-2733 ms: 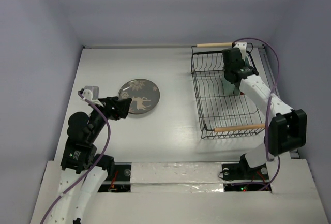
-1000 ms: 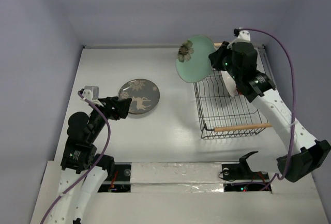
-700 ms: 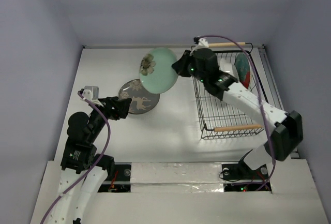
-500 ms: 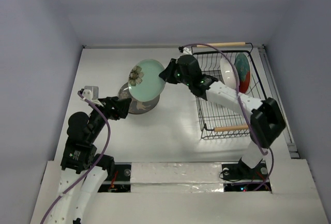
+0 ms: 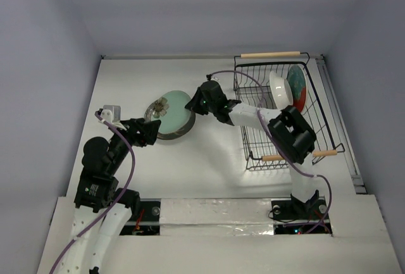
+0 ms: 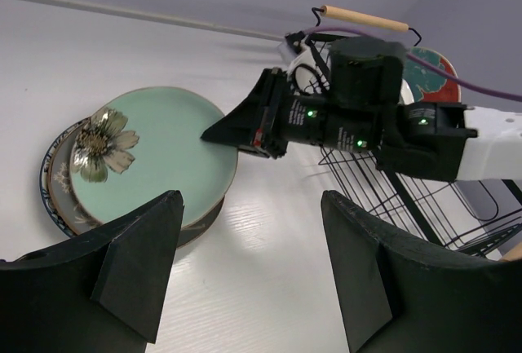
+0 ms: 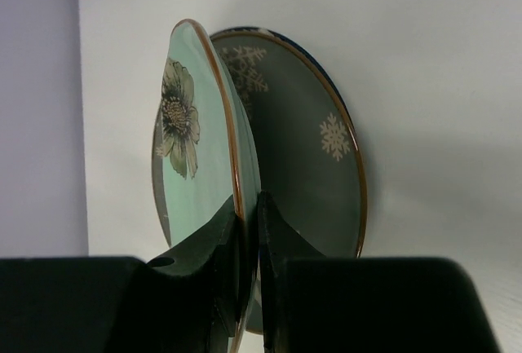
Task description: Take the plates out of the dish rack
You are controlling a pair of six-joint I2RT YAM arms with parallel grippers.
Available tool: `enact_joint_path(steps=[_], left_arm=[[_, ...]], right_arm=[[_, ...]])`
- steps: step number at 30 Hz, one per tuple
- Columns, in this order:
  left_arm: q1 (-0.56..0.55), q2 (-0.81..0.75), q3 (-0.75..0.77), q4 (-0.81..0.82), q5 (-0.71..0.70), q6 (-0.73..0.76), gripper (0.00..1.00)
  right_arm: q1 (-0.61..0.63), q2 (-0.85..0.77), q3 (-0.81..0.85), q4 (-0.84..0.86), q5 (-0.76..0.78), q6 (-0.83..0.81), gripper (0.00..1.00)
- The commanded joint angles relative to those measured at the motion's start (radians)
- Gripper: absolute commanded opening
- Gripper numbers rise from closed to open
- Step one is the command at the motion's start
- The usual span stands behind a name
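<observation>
The left claw (image 6: 253, 288) hung wide and empty over the white desk (image 5: 209, 154), its dark wedge fingers (image 6: 139, 263) well apart, just beside the stack. There the glossy green plate (image 6: 155, 161), round with a painted flower near its rim, leaned over the grey plate (image 7: 302, 149), which lay flat and showed pale snowflakes. The right claw (image 7: 247, 214) pinched the green plate's right rim between narrow black fingers, that edge raised off the grey one. Further right stood the black wire dish rack (image 5: 278, 141) with wooden rod handles, a white plate (image 5: 278, 89) and a red plate (image 5: 296, 87) upright at its far end.
</observation>
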Motion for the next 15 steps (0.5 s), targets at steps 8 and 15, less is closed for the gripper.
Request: enact_joint_path(steps=[8, 15], left_arm=[[-0.008, -0.015, -0.012, 0.046, -0.003, 0.012, 0.66], [-0.008, -0.015, -0.012, 0.048, -0.001, 0.012, 0.66]], right_arm=[[0.054, 0.023, 0.081, 0.168, -0.044, 0.095, 0.08], [0.063, 0.012, 0.051, 0.05, 0.027, 0.004, 0.53]])
